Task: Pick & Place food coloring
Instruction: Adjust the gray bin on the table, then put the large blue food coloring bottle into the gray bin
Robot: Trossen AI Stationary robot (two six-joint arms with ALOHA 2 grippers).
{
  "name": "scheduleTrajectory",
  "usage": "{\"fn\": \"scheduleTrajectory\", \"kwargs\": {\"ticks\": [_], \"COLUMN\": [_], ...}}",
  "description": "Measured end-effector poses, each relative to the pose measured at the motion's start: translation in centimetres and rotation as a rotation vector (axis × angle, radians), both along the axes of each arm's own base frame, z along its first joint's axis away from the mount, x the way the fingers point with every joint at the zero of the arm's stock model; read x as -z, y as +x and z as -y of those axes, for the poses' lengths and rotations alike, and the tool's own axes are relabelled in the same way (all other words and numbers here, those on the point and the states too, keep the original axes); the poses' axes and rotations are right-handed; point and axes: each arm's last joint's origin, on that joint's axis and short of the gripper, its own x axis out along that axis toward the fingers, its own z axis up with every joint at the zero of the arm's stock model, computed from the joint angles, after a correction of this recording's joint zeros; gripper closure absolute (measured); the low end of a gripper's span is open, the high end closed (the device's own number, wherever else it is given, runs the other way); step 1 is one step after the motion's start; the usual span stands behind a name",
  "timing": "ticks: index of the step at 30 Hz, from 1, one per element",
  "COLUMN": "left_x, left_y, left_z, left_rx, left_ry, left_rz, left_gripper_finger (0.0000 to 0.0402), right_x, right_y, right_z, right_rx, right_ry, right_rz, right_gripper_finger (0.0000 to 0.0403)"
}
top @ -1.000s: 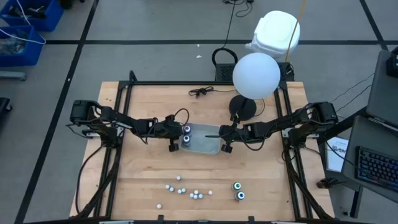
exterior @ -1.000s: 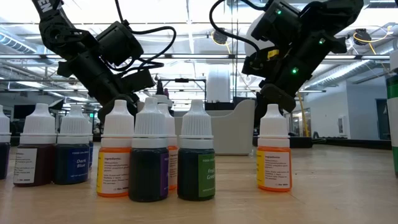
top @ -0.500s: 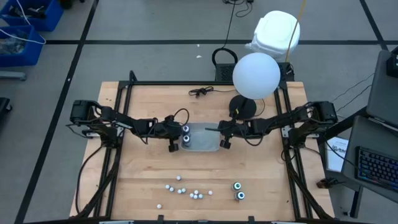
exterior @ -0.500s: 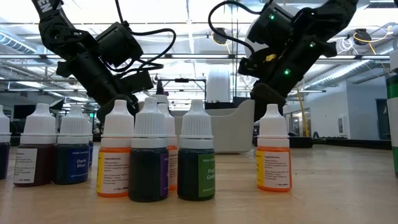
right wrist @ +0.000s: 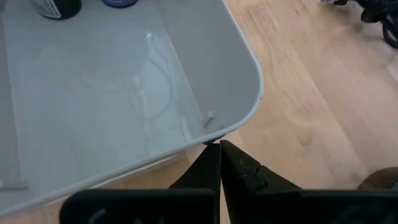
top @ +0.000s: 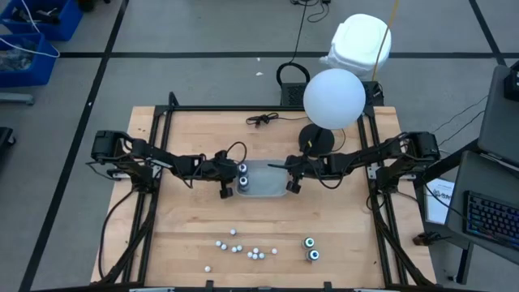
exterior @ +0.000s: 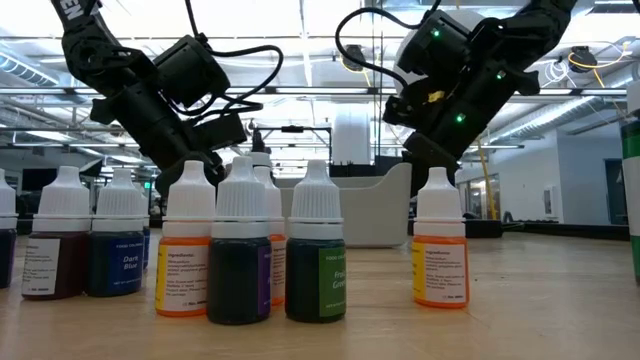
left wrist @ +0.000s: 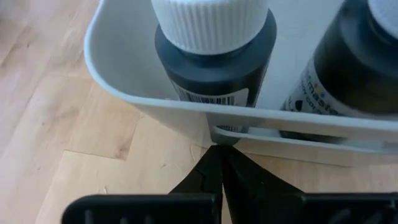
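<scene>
The grey tray (top: 263, 182) lies mid-table with two dark, white-capped food coloring bottles (top: 242, 177) standing at its left end; the left wrist view shows them close up (left wrist: 214, 56). Two more dark bottles with teal tops (top: 311, 248) and several tiny white-capped ones (top: 243, 247) stand near the table's near edge, and the low view shows orange, green and dark ones (exterior: 240, 250). My left gripper (top: 228, 181) is shut at the tray's left end. My right gripper (top: 290, 177) is shut at the tray's right end. My left gripper's shut fingertips (left wrist: 217, 155) meet the tray's left end wall just under its rim (left wrist: 217, 132), coming slanted down from the table's left. Whether they pinch the rim I cannot tell. My right gripper's shut fingertips (right wrist: 216, 152) meet the tray's rim at a right-end corner (right wrist: 214, 134), coming from the table's right. Whether they pinch it I cannot tell.
A white round lamp on a black base (top: 318, 139) stands behind the right arm, and a black cable (top: 261, 120) lies near the far edge. Black frame rails run along both table sides. Bare wood lies between the tray and the bottles near the near edge.
My right gripper has moved toward the table's left and slightly toward the far edge, closing in on the tray's right end. My left gripper and the bottles have stayed where they were.
</scene>
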Motion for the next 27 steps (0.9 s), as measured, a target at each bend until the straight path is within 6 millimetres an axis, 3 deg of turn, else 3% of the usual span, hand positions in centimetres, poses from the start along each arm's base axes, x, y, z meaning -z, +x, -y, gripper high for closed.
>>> {"fn": "scheduleTrajectory", "kwargs": {"ticks": [4, 13, 27], "left_x": [-0.01, -0.02, 0.46], "left_y": [-0.02, -0.02, -0.56], "left_z": [-0.08, -0.09, -0.04], "left_rx": [-0.016, -0.037, -0.064], "left_ry": [0.015, -0.001, -0.028], "left_rz": [-0.003, 0.002, -0.068], "left_gripper_finger": [0.0397, 0.0357, 0.036], "right_x": [0.27, 0.33, 0.48], "right_y": [-0.21, -0.28, -0.45], "right_z": [-0.03, -0.03, -0.03], "right_rx": [-0.001, 0.002, 0.003], "right_ry": [0.006, 0.003, 0.001], "right_rz": [-0.006, -0.012, -0.032], "right_gripper_finger": [0.0403, 0.0403, 0.0403]}}
